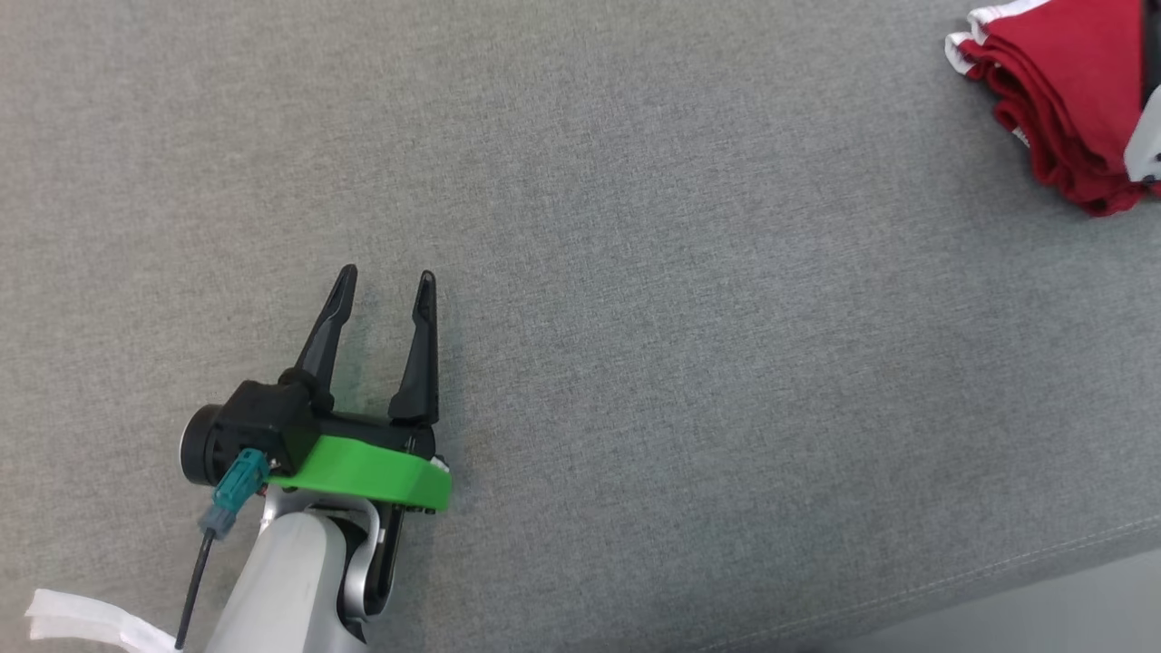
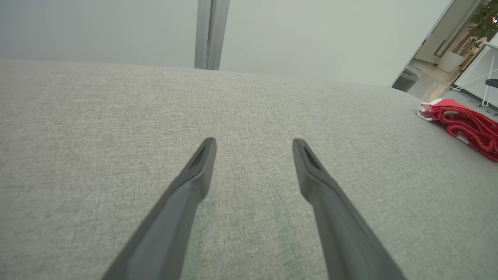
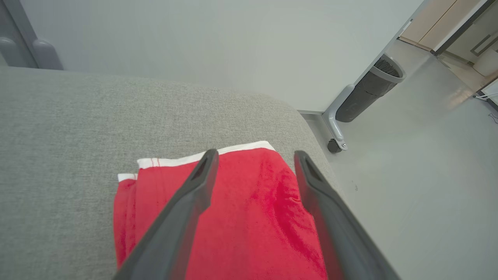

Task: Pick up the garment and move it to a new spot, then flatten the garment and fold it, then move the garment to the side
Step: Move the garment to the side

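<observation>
The garment (image 1: 1066,100) is red with white trim, folded into a stack at the far right corner of the grey cushion; it also lies at the right edge of the left wrist view as the garment (image 2: 465,122). My right gripper (image 3: 255,155) hovers open just above the garment (image 3: 253,217), fingers spread with nothing between them. A pale part of that arm (image 1: 1145,150) overlaps the garment's right side. Far from it, my left gripper (image 1: 388,278) stands open over bare fabric at the lower left, and its fingertips (image 2: 206,149) are wide apart.
The grey cushion (image 1: 689,299) ends in a seamed front edge at the lower right. Beyond its far right corner is pale floor with a dark waste bin (image 3: 367,91) and a caster leg (image 3: 334,144). A white strip (image 1: 82,621) lies at the lower left.
</observation>
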You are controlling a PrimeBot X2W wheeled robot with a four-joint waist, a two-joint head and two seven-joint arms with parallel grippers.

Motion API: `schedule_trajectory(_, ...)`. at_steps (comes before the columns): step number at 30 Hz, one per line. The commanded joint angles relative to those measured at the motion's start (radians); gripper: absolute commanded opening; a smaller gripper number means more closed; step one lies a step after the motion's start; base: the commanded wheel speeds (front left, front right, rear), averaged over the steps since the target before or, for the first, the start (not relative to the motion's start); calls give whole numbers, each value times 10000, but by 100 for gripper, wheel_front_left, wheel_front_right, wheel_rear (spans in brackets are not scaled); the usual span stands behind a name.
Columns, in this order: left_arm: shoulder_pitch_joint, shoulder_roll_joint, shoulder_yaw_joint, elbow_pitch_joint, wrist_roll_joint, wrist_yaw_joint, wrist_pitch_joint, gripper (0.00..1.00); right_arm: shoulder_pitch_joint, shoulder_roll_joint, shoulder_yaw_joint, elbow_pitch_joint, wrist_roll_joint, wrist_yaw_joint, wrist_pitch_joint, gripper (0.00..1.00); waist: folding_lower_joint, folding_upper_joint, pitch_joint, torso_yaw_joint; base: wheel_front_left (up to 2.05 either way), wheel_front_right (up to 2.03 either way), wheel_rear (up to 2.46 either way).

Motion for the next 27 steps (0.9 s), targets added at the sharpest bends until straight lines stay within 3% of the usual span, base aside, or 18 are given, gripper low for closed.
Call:
schedule_trajectory(1,190,-9,103,67,-96,-28,-28,100,297,144,53,-119,66,-16,-180,100,-1,0,-840,4,0,0,0)
schedule_trajectory(11,838,-210,848,572,-339,-43,-20,100,2130,1336,-242,-1268,93,-16,-659,100,-1,0,-2731,343,0,0,0)
schedule_trajectory(21,1954,-298,1554,861,-439,-27,-19,100,5410,3311,-1668,-3919,-431,-16,-676,100,-1,0,-3725,689,0,0,0)
schedule_trajectory(27,2609,-318,1860,955,-448,-23,-20,100,7271,4005,-2075,-5405,-1214,-16,-677,100,-1,0,-4054,802,0,0,0)
